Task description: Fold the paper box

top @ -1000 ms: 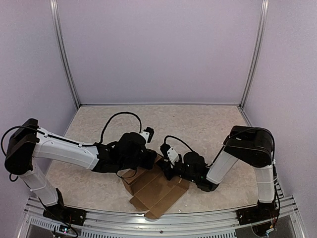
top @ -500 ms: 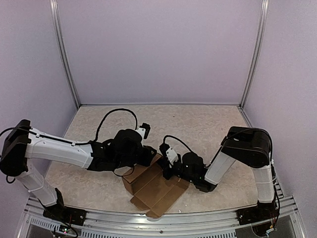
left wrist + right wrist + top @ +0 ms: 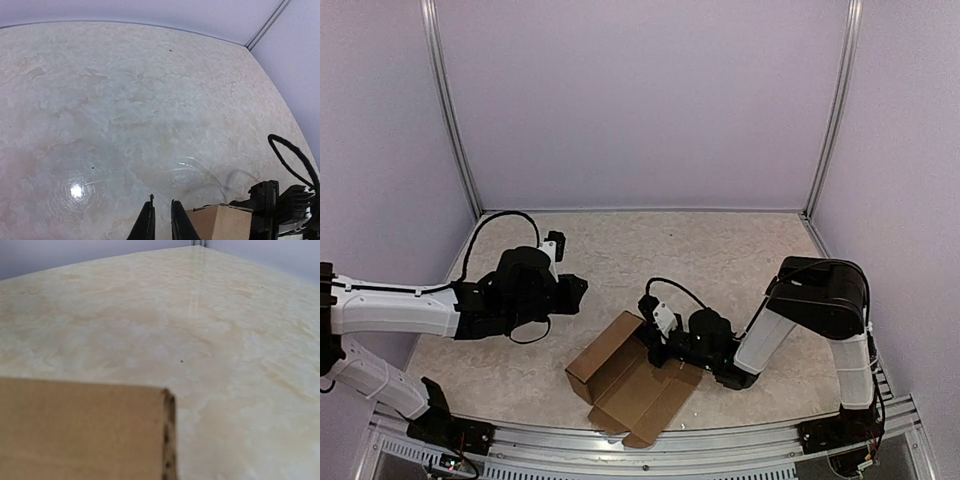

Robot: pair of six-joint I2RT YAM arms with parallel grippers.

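The paper box (image 3: 630, 385) is plain brown cardboard, partly folded, lying near the front edge with its flaps spread toward me. My right gripper (image 3: 657, 345) sits at its upper right wall, shut on the cardboard. In the right wrist view a flap of the paper box (image 3: 80, 430) fills the lower left and my fingers are hidden. My left gripper (image 3: 578, 288) hovers well left of the box and touches nothing. In the left wrist view the left gripper (image 3: 162, 205) shows a narrow empty gap, with a box corner (image 3: 222, 225) to its right.
A metal rail (image 3: 640, 445) runs along the near table edge just below the box. Lilac walls with upright metal posts (image 3: 450, 110) close the back and sides. The right arm's black cable (image 3: 292, 157) loops at the left wrist view's right edge.
My left arm has let go of the box's left side and swung away to the left. The box's left wall now stands uncovered. The right gripper has closed and stays at the box.
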